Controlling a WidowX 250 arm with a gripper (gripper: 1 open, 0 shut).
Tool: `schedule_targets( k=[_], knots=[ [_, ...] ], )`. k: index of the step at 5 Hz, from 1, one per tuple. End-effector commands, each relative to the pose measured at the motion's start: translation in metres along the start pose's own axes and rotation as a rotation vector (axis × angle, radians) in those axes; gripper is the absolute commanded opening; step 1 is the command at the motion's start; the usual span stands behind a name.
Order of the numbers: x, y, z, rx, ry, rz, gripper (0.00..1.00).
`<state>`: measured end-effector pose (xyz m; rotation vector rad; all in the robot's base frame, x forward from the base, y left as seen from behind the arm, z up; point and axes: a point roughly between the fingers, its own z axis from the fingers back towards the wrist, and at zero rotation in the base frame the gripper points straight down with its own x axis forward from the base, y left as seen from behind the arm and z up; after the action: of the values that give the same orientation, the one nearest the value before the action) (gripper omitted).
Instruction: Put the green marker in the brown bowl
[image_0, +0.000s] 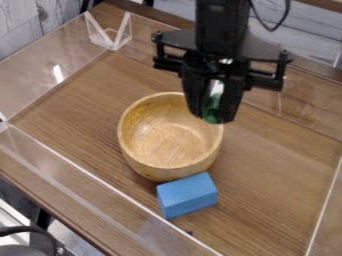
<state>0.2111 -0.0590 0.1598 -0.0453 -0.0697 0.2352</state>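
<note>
Though mostly hidden, green marker (214, 105) sits in gripper (214, 112).

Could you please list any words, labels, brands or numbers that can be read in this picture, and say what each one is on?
None can be read.
green marker, held upright in the gripper: any lettering is too blurred to read.
brown bowl: no text visible.
blue block: no text visible.
</note>
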Motion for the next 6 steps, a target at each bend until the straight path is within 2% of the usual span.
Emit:
schedule_targets(
  k=[1, 6],
  knots=[
    [-0.002, 0.001, 0.006, -0.024, -0.047, -0.019, 0.00],
    [-0.008, 0.014, 0.001, -0.032, -0.061, -0.008, 0.00]
  ],
)
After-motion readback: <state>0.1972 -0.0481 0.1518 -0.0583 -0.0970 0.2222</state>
